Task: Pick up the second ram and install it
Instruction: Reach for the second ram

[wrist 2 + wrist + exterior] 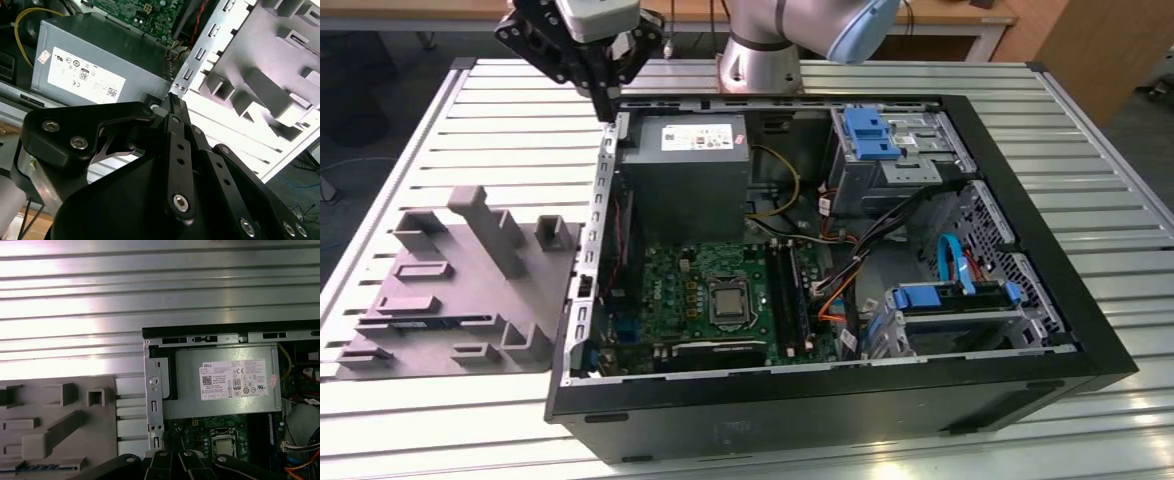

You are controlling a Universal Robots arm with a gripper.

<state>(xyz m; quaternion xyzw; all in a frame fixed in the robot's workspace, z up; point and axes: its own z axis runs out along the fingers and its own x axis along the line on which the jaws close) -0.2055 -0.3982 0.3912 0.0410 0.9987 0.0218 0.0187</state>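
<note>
Above a corner of the computer case (854, 395), the gripper (604, 110) hangs closed, empty; the second ram (35, 466) lies beside the case.

The counter (467, 140) is a pale metal top made of long slats. An open black computer case (854, 405) lies on it, and a grey moulded holder (454, 290) sits just beside the case, toward the exterior view's left.
</note>
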